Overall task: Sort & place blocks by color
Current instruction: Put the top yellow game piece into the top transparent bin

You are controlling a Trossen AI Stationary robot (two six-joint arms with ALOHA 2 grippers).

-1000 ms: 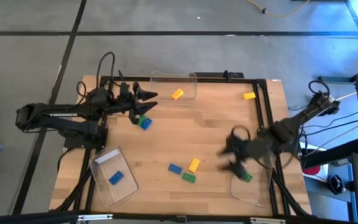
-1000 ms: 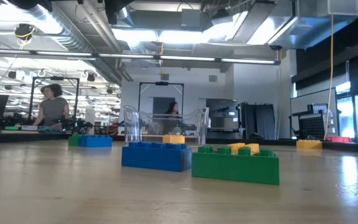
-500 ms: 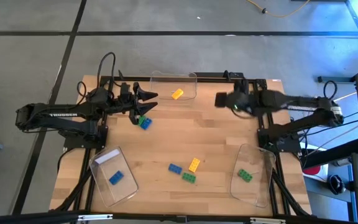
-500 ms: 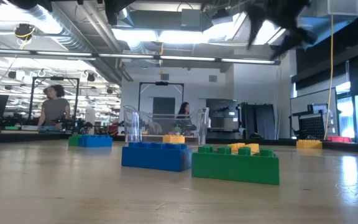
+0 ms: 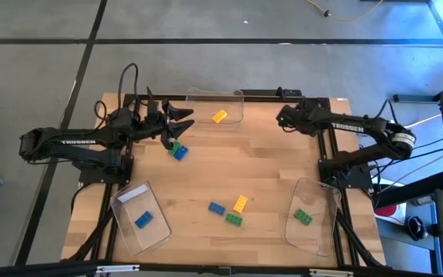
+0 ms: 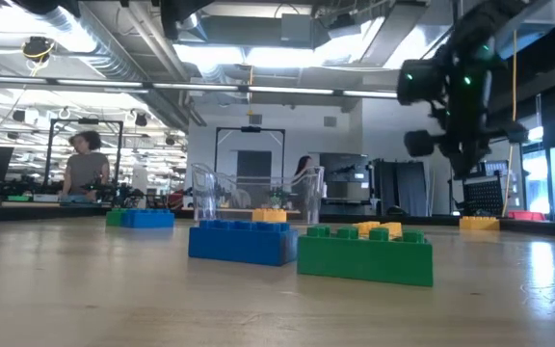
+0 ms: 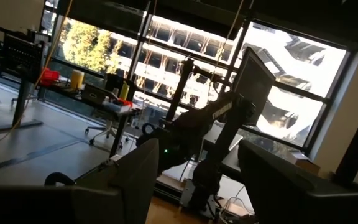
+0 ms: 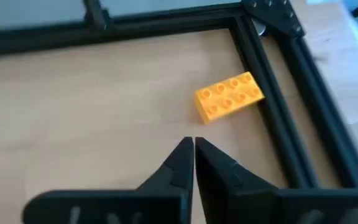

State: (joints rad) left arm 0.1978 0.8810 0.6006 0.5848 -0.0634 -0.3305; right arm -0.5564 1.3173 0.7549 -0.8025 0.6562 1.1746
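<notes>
my right gripper (image 8: pixel 193 144) hovers closed and empty near the yellow block (image 8: pixel 230 96), frame centre-right; descending closed risks knocking it against the bench frame (image 8: pixel 272 81).

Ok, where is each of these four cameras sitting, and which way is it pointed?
High view: overhead, straight down on the table, both arms, all three trays.
Low view: at tabletop height, looking level past blue block and green block into the room; right arm overhead.
Left wrist view: on the left arm, facing the room; left gripper open.
Right wrist view: looking down past the shut right gripper at a yellow block.
Shared: high and low views both show the central blue-green-yellow cluster.
</notes>
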